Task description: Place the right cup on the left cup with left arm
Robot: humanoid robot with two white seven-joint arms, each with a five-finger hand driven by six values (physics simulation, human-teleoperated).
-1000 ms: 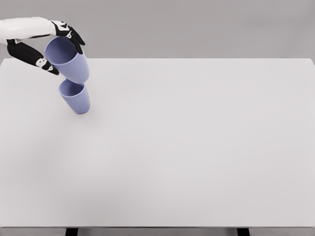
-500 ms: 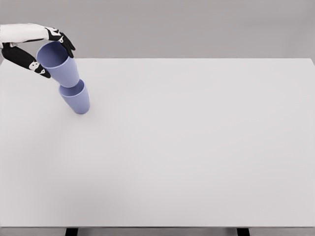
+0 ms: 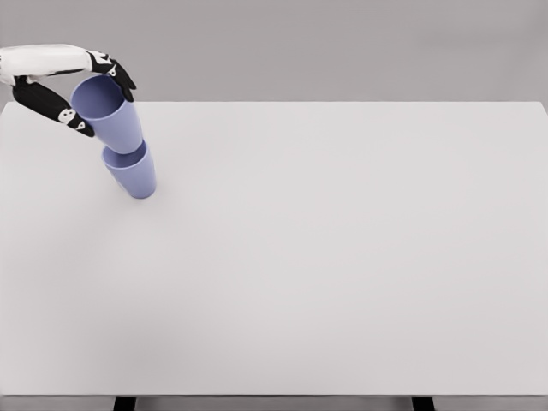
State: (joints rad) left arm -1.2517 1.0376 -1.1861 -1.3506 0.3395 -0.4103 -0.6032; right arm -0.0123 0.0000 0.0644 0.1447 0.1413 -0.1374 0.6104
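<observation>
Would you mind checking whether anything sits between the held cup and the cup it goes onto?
Nothing visible does: the held cup, gripped by the left hand, already enters the lower cup.

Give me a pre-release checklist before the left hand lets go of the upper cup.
1. Grip: left hand has fingers around the upper cup near its rim: ok.
2. Nesting: the upper cup's base sits inside the lower cup's mouth: ok.
3. Fully seated: depth of insertion: cannot tell.
4. Alignment: the upper cup leans left relative to the lower one: not ok.
5. Lower cup stands on the table, not tipped over: ok.
6. Right arm out of the way, not in view: ok.
</observation>
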